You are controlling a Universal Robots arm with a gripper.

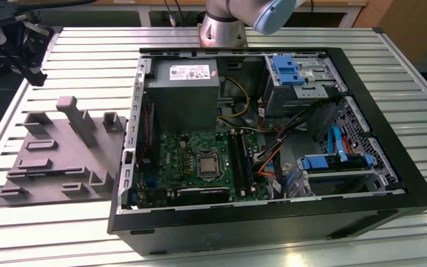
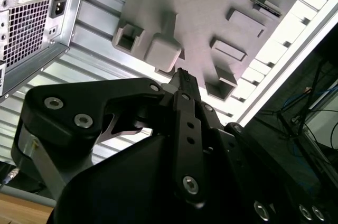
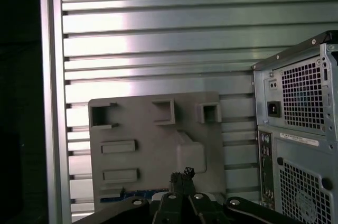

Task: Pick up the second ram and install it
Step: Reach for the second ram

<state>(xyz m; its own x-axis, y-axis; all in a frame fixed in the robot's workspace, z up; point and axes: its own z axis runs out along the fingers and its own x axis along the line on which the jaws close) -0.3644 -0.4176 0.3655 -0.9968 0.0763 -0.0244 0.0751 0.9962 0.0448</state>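
Okay, grey tray (image 1: 58, 153) at exterior view's left, on slatted desk (image 1: 87, 50). Middle of frame, inside open case (image 1: 236, 225): second ram (image 1: 241, 158) not yet seated in slot just right of silver chip (image 1: 208, 164); it still lies in grey tray. No seating to judge yet. Latches too small to check. Arm (image 1: 266, 14) upper middle, behind case rear. Claw (image 3: 182, 173) hangs well above tray in both wrist views, case rear panel alongside, tips pinched together, nothing held.
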